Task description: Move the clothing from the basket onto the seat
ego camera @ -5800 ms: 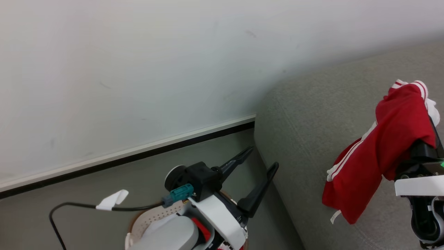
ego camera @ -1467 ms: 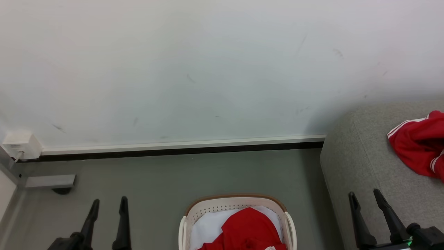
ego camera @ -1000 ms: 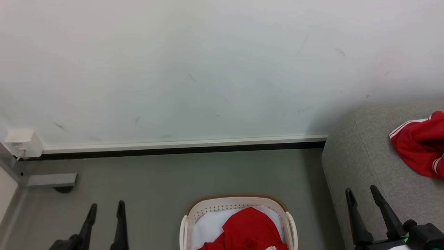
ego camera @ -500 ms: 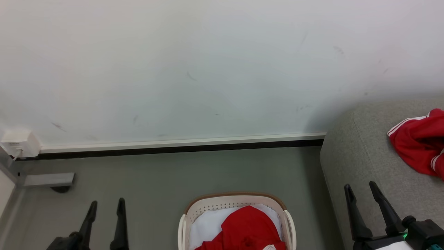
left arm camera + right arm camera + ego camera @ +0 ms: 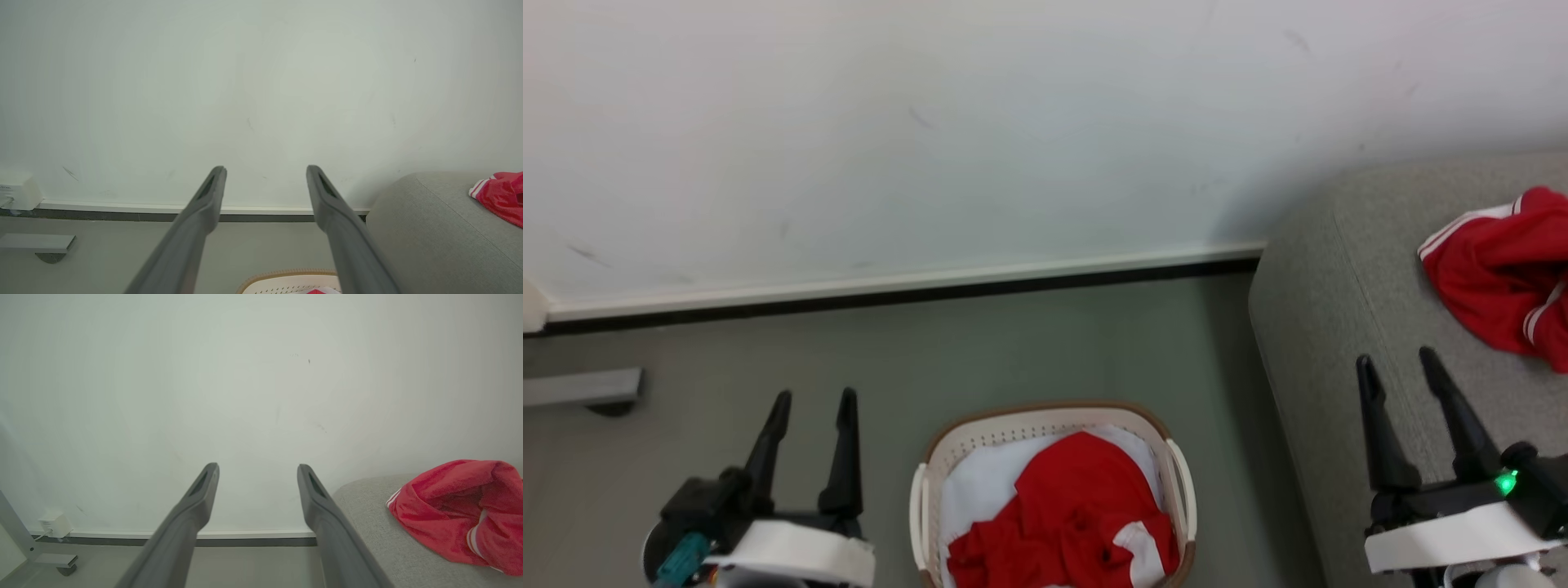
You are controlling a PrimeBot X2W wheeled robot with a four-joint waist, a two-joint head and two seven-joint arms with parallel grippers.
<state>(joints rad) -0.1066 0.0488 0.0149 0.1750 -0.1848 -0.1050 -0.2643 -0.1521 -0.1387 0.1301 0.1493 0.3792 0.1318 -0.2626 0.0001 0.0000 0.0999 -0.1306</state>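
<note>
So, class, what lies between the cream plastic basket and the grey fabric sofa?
Only bare grey floor between cream plastic basket and grey fabric sofa, per head view.

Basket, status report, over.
Left gripper open, empty, left of basket. Right gripper open, empty, by seat edge. Red clothing in basket; one red garment on seat. Nothing blocking.

— Can any lettering, brand or number be read?
— None can be read. A tiny dark marking is carried by the white wall box [image 5: 14, 191], but it is too small to be made out.
— And on the clothing [image 5: 1066, 506]?
— Only white stripes and patches are seen there.
</note>
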